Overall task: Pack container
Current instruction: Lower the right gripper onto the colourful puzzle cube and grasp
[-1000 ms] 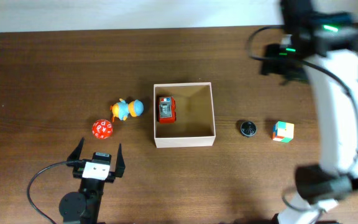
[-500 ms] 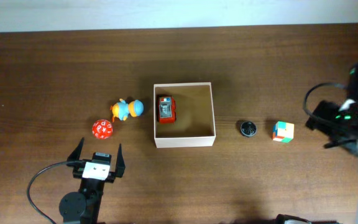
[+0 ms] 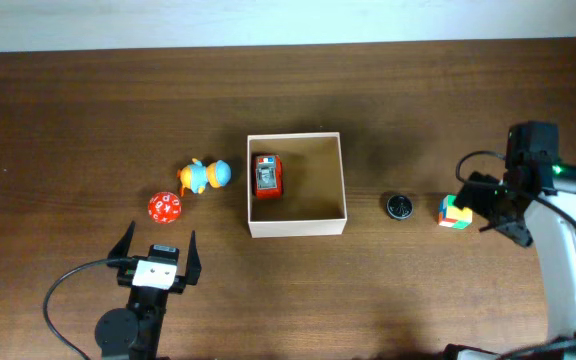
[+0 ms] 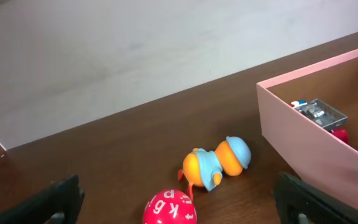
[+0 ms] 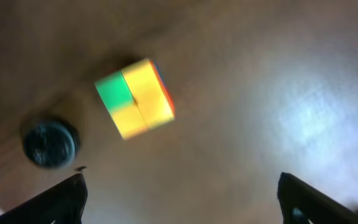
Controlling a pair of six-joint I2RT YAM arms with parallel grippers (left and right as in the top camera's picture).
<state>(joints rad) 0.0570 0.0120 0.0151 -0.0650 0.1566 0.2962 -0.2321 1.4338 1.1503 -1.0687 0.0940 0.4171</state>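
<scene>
The container [image 3: 298, 228], a square white-walled box with a tan inside, stands mid-table and holds a red toy car [image 3: 267, 176]. It also shows in the left wrist view [image 4: 309, 146] with the car [image 4: 321, 114]. An orange and blue duck toy [image 3: 204, 176] and a red lettered ball [image 3: 165, 208] lie to its left. A black disc [image 3: 399, 207] and a multicoloured cube [image 3: 455, 211] lie to its right. My left gripper [image 3: 156, 248] is open and empty, just in front of the ball [image 4: 169, 208]. My right gripper [image 3: 480, 207] is open and empty, just right of the cube [image 5: 135, 98].
The duck [image 4: 219, 163] lies beyond the ball in the left wrist view. The black disc [image 5: 50, 143] sits beside the cube in the right wrist view. A pale wall borders the table's far edge.
My right arm has swung from the far back right down toward the table, ending beside the cube. The left arm and the toys have not moved.
</scene>
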